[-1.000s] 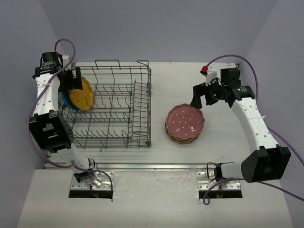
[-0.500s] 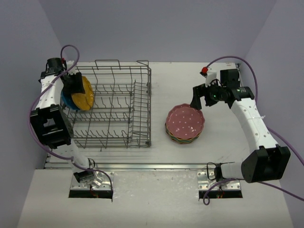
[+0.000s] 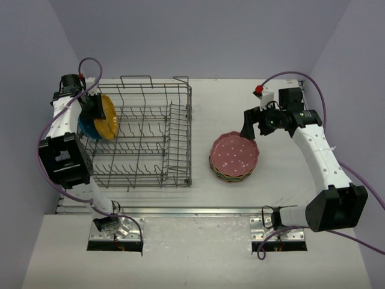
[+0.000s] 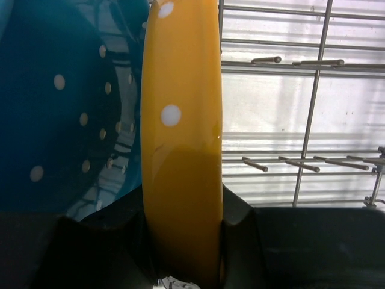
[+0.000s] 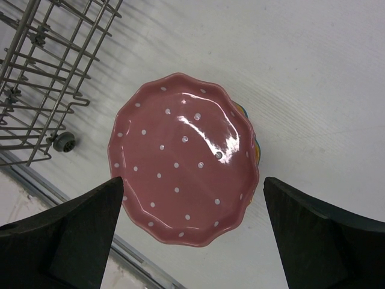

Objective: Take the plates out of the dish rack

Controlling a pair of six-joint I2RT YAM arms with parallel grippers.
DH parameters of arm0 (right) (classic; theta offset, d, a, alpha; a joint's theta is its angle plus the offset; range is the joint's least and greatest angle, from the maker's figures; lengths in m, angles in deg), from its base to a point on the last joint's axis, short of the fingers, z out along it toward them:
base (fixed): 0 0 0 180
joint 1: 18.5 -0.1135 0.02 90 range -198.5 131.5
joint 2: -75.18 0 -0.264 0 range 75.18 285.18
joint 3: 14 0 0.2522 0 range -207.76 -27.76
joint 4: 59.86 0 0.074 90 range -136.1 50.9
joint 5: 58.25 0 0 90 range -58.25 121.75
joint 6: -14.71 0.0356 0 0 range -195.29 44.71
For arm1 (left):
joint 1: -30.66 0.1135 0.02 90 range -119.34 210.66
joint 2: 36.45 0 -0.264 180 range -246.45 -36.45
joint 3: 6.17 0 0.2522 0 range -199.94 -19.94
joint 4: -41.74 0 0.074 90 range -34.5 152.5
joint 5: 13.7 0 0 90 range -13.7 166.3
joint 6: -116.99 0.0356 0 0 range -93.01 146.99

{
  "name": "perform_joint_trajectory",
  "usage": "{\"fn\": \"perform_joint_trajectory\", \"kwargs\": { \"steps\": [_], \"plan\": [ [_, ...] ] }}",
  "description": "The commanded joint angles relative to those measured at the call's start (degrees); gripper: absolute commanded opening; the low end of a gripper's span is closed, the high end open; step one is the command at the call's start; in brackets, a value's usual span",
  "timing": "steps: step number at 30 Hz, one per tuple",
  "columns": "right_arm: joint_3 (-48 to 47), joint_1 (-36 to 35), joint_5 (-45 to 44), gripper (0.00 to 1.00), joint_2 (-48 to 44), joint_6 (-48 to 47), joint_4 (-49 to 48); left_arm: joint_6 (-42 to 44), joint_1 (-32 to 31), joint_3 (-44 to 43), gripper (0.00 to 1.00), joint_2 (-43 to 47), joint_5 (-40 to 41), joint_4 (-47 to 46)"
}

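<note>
Fingers (image 4: 240,232) of the left gripper (image 3: 92,109) are closed on the yellow plate (image 4: 180,150), one against each face near its rim. That plate stands on edge between the tines at the left end of the rack (image 3: 150,141). A blue plate (image 4: 54,108) stands upright just beside it, on the side toward the rack's left wall.

The right gripper (image 3: 251,123) has its fingers (image 5: 66,241) spread wide, holding nothing. It hangs above a pink plate (image 5: 183,162), which lies flat on top of a stack (image 3: 233,174) of plates. Coloured rims of the plates beneath show at its edge. The stack sits on the table (image 3: 283,180), to the right of the rack and apart from it.
</note>
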Motion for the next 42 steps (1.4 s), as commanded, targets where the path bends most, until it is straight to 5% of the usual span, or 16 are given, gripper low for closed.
{"fn": "perform_joint_trajectory", "kwargs": {
  "steps": [1,11,16,21,27,35,42],
  "plan": [
    [-2.71,0.14,1.6,0.99,-1.87,1.02,-1.0,-2.49,-0.7,-8.26,0.0,6.47,-4.11,-2.33],
    [-4.7,0.14,3.57,0.99,-2.06,2.42,-1.73,-6.54,-0.7,-20.79,0.0,10.69,-13.42,2.06],
    [-5.14,0.14,11.55,0.99,-3.68,5.01,-4.3,-10.35,-0.94,-19.6,0.0,16.27,-39.69,-0.23],
    [-5.22,0.14,21.79,0.99,-5.28,14.42,-12.19,-17.24,-5.48,-14.83,0.0,21.27,-49.84,-4.26],
    [-8.63,-2.19,30.53,0.99,-1.42,34.86,-27.87,-21.4,-15.43,-11.47,0.0,24.51,-51.0,-8.35],
    [-19.97,-11.06,25.46,0.99,5.77,32.05,-26.54,-25.49,-19.33,-9.63,0.0,22.81,-52.76,-13.03],
    [-23.04,-15.76,25.7,0.99,14.69,39.27,-32.58,-25.43,-22.71,-7.98,0.0,20.76,-53.29,-13.46]
  ]
}}
